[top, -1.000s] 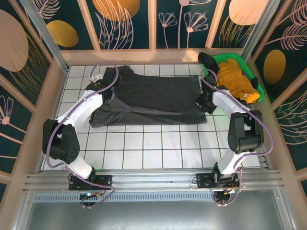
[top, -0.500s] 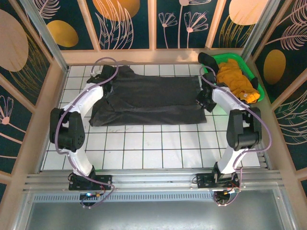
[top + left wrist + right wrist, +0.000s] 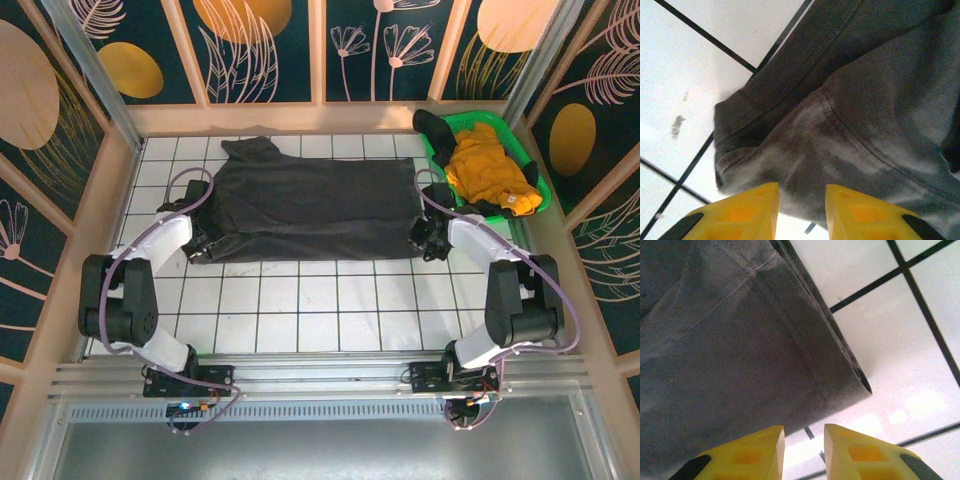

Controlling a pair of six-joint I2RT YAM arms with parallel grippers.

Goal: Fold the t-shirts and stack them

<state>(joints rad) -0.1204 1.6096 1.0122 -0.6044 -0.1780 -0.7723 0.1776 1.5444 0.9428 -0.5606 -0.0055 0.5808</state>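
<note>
Charcoal t-shirt spread flat, open tiles nearside

Bright, even overhead light in the top view, sharp, soft shadows along the charcoal t-shirt, white desk blown out by glare in both wrist views, cloth grainy with pale sheen, left gripper slightly blurred close up

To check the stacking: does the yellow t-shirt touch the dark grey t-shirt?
Apart. The top view shows the mustard yellow t-shirt in the green tray and the dark grey t-shirt flat on the table, with bare tiles between them.
</note>
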